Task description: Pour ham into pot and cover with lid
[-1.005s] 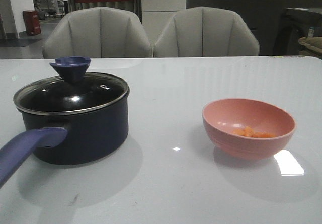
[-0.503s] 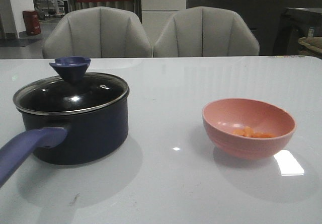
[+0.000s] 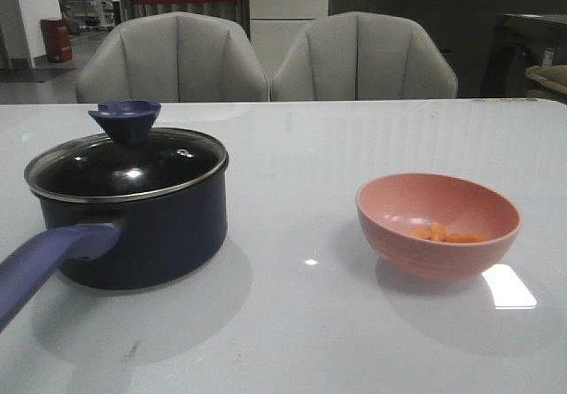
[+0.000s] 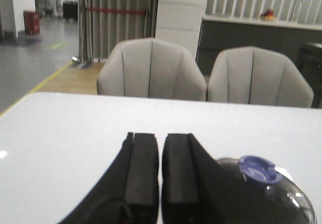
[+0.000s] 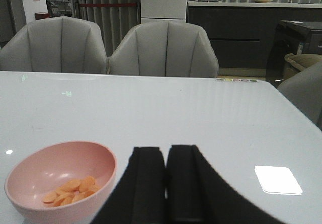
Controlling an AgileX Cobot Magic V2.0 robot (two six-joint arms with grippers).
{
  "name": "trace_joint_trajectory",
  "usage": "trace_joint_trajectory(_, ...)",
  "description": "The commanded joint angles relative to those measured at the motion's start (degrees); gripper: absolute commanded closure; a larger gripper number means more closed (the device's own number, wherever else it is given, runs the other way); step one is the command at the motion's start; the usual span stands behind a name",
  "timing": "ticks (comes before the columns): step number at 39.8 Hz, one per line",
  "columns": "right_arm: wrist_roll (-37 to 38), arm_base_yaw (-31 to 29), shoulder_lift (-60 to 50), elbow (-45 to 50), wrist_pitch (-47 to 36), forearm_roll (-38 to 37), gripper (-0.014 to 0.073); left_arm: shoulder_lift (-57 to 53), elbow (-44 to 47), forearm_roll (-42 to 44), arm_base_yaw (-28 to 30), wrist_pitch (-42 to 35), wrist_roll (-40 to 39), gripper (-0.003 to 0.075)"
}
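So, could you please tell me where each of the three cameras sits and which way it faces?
Front view: looks forward over the table at the pot, lid and pink bowl; no arm shows.
Left wrist view: above the left tool, shut, facing the chairs, lid beside it.
Right wrist view: above the right tool, shut, pink bowl of ham beside it.
All three share the two grey chairs.
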Motion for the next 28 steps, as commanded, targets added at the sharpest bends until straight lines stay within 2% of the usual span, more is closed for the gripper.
trace_joint_trajectory(1, 0.0, -0.3, -1.1, 0.7, -4.9, -0.6, 0.0445, 4.8, -4.4, -0.6, -0.1, 0.9, -0.4, 0.0598)
trace_joint_trajectory(10, 0.0, -0.3, -1.1, 0.7, -4.9, -0.6, 0.0445, 11.1, -3.8, -0.6, -0.2, -1.3, -0.4, 0.0597)
trace_joint_trajectory(19, 0.0, -0.3, -1.1, 0.7, -4.9, -0.6, 0.0445, 12.6, -3.8, 0.0, -0.2, -1.4, -0.4, 0.0585)
trace_joint_trajectory(23, 0.0, -0.3, -1.1, 0.7, -4.9, -0.6, 0.0445, 12.6, -4.3, 1.8, -0.2, -0.8, -0.4, 0.0473)
trace_joint_trajectory(28, 0.0, -0.3, -1.1, 0.7, -4.9, -0.6, 0.0445, 12.6, -4.4, 1.8, -0.2, -0.5, -0.4, 0.022)
